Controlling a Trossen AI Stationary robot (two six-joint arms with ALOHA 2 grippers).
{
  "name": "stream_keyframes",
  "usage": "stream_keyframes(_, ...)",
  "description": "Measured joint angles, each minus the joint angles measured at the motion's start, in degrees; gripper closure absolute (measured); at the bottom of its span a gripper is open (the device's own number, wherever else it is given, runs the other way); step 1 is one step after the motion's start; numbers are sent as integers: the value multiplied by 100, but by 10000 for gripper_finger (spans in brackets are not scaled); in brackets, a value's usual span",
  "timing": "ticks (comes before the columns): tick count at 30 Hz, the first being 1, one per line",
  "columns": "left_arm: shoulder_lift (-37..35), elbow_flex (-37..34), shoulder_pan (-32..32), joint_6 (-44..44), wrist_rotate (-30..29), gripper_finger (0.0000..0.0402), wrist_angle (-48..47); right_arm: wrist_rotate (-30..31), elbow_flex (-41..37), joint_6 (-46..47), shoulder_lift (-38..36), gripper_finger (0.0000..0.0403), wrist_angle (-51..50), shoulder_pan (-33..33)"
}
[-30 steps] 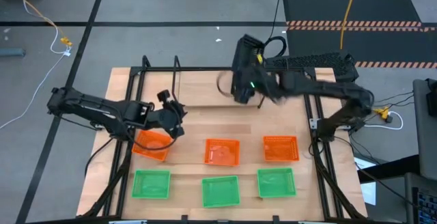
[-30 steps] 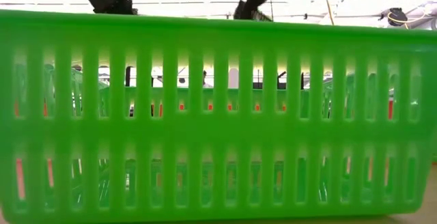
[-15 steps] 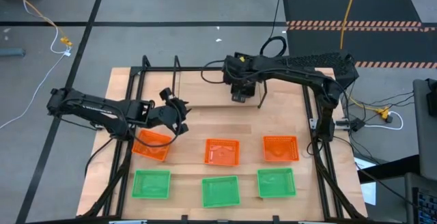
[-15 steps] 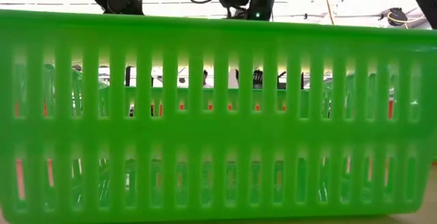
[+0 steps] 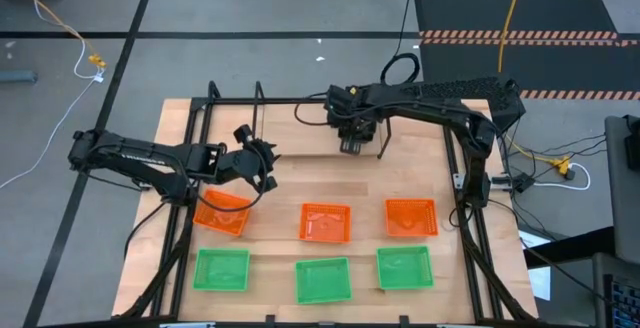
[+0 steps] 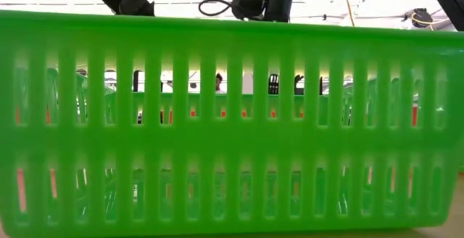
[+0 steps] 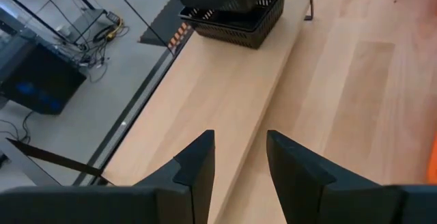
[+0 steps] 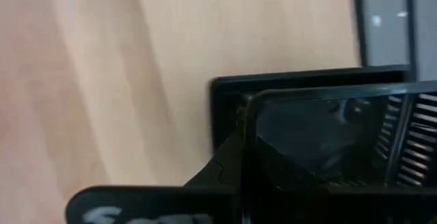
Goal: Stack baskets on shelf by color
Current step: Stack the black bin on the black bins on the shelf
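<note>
Three orange baskets (image 5: 222, 211) (image 5: 326, 222) (image 5: 410, 217) lie in a row on the tabletop. Three green baskets (image 5: 221, 269) (image 5: 323, 280) (image 5: 404, 267) lie nearer, and one green basket (image 6: 232, 122) fills the low view. Black baskets (image 7: 239, 19) sit stacked on the shelf ledge (image 7: 225, 94), near its right hoop (image 5: 382, 138). My right gripper (image 5: 355, 146) is down over that stack, shut on the top black basket (image 8: 314, 87). My left gripper (image 7: 239, 138) is open and empty, hovering past the left orange basket's far edge and facing along the ledge. My right gripper holds the top black basket by its rim (image 8: 273, 98), coming from above with the fingers pointing down. One finger (image 8: 225, 173) shows beside the wall; the other is hidden by the basket. The basket is offset above the black stack, not yet nested.
Black frame rails run along both sides of the table (image 5: 190, 148) (image 5: 465, 168). The shelf's left hoop (image 5: 258, 118) stands close to my left gripper. The ledge left of the black stack is bare wood (image 7: 198, 115).
My right gripper swung down from above the shelf to the black stack and is still moving there. My left gripper edged slightly toward the far edge, staying open.
</note>
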Motion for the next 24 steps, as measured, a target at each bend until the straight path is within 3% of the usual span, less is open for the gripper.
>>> stream_keyframes(8,0,0,0,-27,-1,266,2,-37,-476,-18,4,403,329,-15)
stream_keyframes(17,0,0,0,-37,-2,266,4,-574,-589,-406,7,402,200,-23)
stream_keyframes(24,0,0,0,-131,-2,266,4,-617,-589,-931,4,375,3,-20)
